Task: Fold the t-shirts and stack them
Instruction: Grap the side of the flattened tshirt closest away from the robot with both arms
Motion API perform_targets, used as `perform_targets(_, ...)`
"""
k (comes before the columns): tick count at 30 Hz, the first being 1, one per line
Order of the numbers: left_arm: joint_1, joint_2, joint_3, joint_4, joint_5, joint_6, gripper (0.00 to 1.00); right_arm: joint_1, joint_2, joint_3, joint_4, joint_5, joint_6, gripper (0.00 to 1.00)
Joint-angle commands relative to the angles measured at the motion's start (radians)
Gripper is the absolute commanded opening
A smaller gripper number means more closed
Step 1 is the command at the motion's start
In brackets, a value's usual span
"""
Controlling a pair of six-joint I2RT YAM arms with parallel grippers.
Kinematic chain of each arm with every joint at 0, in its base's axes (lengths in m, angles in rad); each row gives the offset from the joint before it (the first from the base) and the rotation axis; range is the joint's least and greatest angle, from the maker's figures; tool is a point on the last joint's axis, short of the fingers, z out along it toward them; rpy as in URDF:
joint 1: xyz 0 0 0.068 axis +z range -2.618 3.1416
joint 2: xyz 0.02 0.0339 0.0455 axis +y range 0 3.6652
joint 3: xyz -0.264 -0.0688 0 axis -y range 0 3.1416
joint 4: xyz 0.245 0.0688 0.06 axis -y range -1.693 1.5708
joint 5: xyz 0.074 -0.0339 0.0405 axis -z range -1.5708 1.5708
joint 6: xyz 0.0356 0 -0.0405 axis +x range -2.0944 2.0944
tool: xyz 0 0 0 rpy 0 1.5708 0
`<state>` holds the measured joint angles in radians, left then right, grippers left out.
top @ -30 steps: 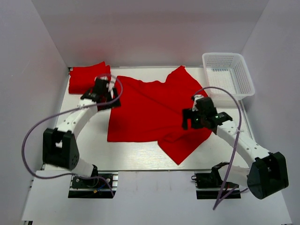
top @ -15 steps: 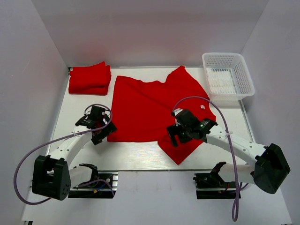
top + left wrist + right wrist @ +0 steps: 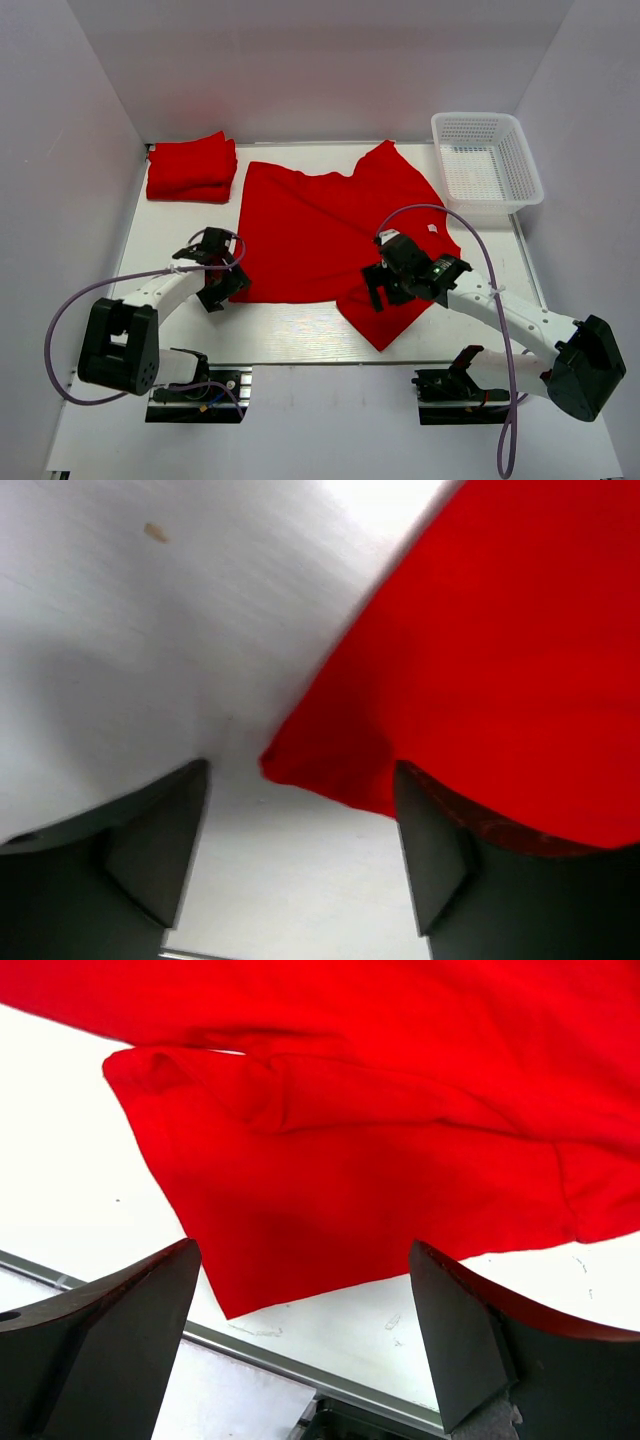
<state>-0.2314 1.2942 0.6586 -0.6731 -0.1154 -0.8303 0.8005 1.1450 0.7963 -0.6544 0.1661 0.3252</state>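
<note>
A red t-shirt lies spread on the white table, its near right part folded into a point toward the front edge. A folded red t-shirt stack sits at the back left. My left gripper is open and empty, low at the spread shirt's near left corner, which lies between its fingers in the left wrist view. My right gripper is open and empty, above the shirt's folded near right flap.
A white mesh basket stands at the back right. The table's front metal edge runs just below the shirt's point. Bare table lies left of the spread shirt.
My left gripper came from the back-left stack down to the shirt's near left corner. My right gripper moved forward and left over the shirt's folded flap.
</note>
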Motion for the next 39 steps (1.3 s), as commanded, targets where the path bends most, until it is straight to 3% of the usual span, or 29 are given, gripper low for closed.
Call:
perform_targets(1,-0.002,0.031,-0.034,0.032,0.031,0.019,0.82,0.002,-0.025,0.021,-0.025,0.039,0.049,0.90)
perform_targets(5,-0.011,0.042,-0.074,0.089,0.054,0.019,0.53,0.000,-0.044,0.006,-0.022,0.049,0.063,0.90)
perform_targets(8,-0.011,0.065,-0.074,0.109,0.042,0.019,0.41,0.002,-0.045,0.007,-0.027,0.047,0.064,0.90)
perform_targets(11,-0.011,0.105,-0.074,0.121,0.042,0.019,0.37,0.003,-0.047,-0.002,-0.042,0.041,0.072,0.90)
perform_targets(14,-0.011,0.125,-0.065,0.130,0.042,0.019,0.24,0.005,-0.056,-0.008,-0.050,0.027,0.081,0.90)
perform_targets(15,-0.011,0.138,-0.065,0.130,0.042,0.019,0.08,0.003,-0.054,-0.011,-0.051,0.021,0.081,0.90)
perform_targets(16,-0.011,0.139,-0.065,0.130,0.042,0.019,0.01,0.003,-0.056,-0.015,-0.053,0.016,0.080,0.90)
perform_targets(22,-0.011,0.105,-0.056,0.121,0.022,0.019,0.00,0.006,-0.048,-0.035,-0.051,-0.046,0.072,0.90)
perform_targets(31,-0.011,-0.116,-0.065,0.066,-0.030,0.039,0.00,0.084,0.044,-0.071,-0.010,-0.198,0.051,0.90)
perform_targets(39,-0.011,-0.095,-0.074,0.081,-0.010,0.039,0.00,0.193,0.127,-0.071,-0.037,-0.171,0.075,0.90)
